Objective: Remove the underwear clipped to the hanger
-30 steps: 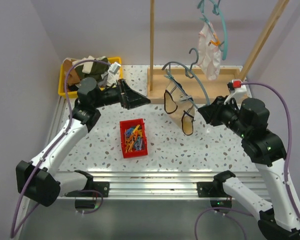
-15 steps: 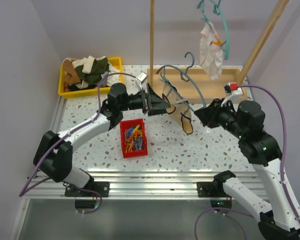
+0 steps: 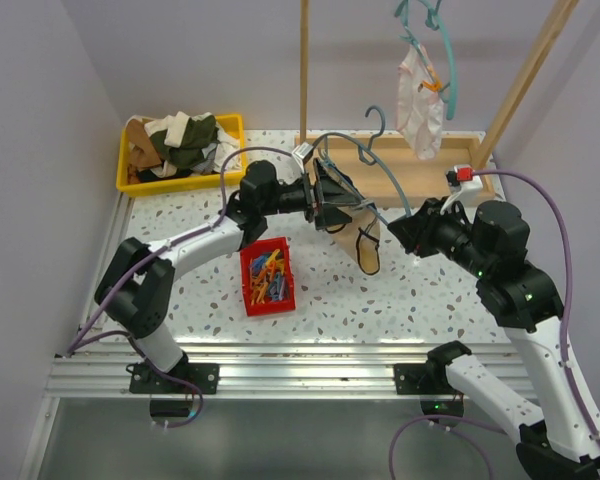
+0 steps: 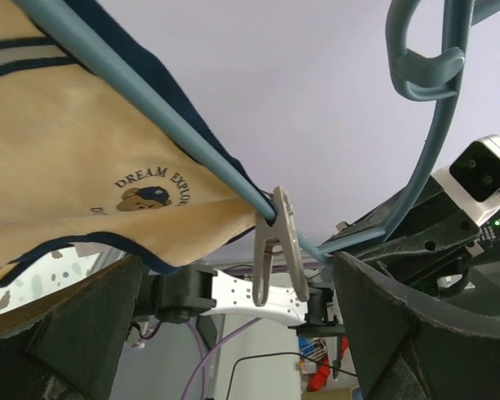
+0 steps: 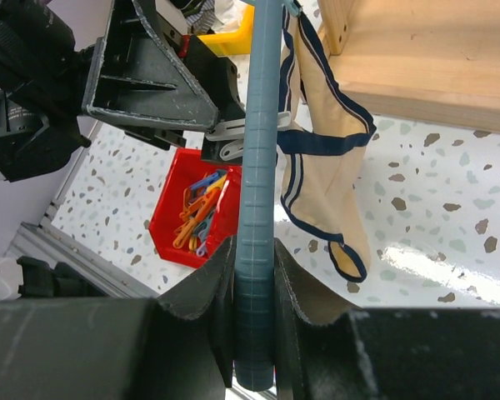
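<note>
The beige underwear with dark trim hangs from a blue-grey hanger over the table. My right gripper is shut on the hanger's bar. The underwear also shows in the right wrist view. In the left wrist view a grey clothespin pins the beige underwear to the bar. My left gripper is open, and the clothespin hangs just ahead of its spread jaws. The white-to-pink underwear hangs clipped on a teal hanger on the wooden rack.
A red bin of coloured clothespins sits under the left arm. A yellow bin of clothes is at the back left. The wooden rack base, its upright post and a slanted brace stand behind the hanger.
My left arm has swung from near the yellow bin rightward to the held hanger, its open jaws now at the clothespin. The right gripper keeps its hold; the hanger shifted slightly.
</note>
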### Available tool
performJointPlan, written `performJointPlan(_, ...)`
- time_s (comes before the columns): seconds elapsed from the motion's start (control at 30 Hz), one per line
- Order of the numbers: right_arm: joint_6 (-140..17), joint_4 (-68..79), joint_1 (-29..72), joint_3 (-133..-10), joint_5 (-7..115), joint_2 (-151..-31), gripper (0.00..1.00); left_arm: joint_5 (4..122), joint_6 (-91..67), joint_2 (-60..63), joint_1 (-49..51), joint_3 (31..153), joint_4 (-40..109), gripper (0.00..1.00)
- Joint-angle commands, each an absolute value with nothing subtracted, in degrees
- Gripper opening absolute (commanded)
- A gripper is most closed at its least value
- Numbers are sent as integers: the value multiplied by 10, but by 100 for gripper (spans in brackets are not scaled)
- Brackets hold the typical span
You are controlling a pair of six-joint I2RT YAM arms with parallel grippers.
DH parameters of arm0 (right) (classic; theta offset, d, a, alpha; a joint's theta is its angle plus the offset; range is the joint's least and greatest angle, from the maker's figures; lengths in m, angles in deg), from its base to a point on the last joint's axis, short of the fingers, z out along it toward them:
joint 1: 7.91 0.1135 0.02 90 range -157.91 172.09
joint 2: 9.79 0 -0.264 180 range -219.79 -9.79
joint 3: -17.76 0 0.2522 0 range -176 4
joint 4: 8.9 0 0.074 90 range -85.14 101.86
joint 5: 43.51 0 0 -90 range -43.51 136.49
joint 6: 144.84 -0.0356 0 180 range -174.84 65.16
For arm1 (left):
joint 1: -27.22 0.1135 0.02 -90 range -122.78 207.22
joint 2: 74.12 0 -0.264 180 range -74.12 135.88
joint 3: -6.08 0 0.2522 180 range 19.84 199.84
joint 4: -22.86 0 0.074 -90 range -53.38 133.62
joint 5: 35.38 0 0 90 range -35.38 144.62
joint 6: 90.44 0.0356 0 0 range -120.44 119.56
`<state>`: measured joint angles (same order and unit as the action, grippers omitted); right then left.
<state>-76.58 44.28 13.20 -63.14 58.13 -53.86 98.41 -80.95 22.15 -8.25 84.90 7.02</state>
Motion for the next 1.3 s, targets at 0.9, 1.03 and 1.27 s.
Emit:
performJointPlan(0.9,-729,432,134,-643,470,-536,0,1019,-768,181,-114,849,97,0)
performJointPlan(1.03,-729,426,133,-642,487,-537,0,992,-637,106,-87,812,226,0)
performJointPlan(1.27,-736,421,134,-637,512,-542,0,831,-326,31,-35,858,643,0)
